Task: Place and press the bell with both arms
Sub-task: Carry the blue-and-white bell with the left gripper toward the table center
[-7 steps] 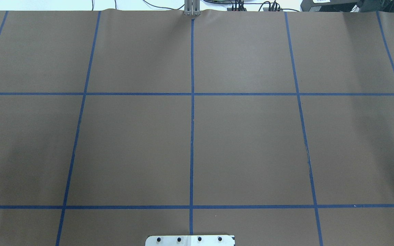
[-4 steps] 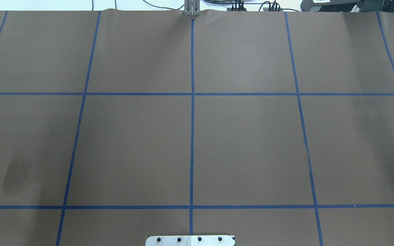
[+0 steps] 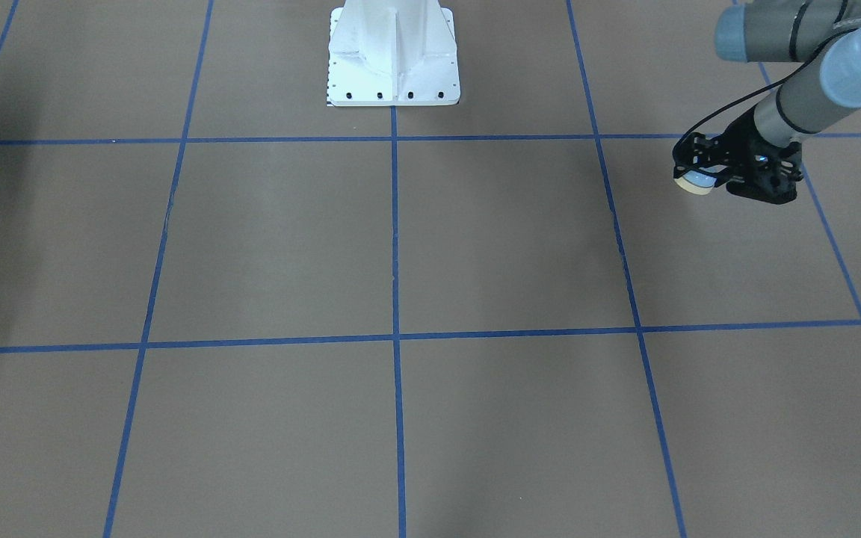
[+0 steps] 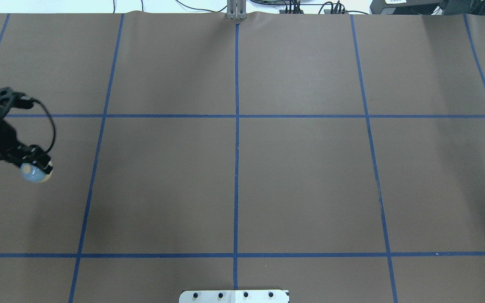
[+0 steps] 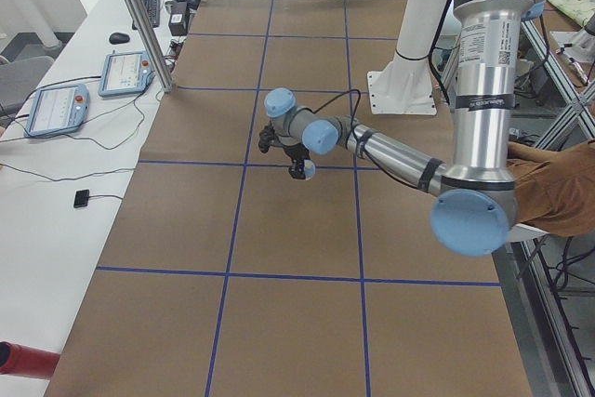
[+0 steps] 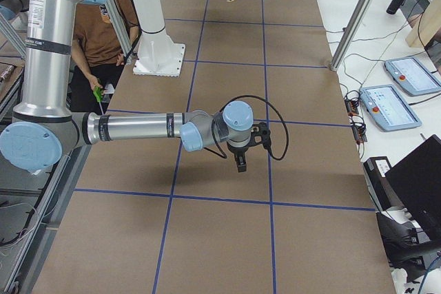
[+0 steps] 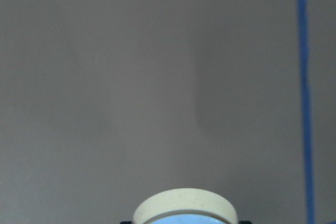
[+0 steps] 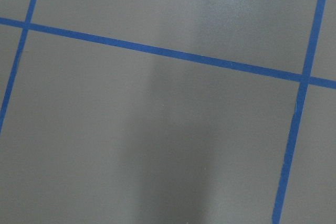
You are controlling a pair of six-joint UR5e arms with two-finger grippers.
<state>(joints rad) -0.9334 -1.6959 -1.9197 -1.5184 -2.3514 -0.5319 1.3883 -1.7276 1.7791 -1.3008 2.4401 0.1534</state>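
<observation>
Leftward over the table (image 4: pixel 242 168), left fingers (image 4: pixel 40 163) clamped on the bell (image 4: pixel 34 174); right fingers' (image 6: pixel 239 163) state unclear.

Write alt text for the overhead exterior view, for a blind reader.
The left arm's tool reaches in from the left edge, shut on a small light-blue bell. The brown table is gridded with blue tape, with a white base plate at the bottom centre.
</observation>
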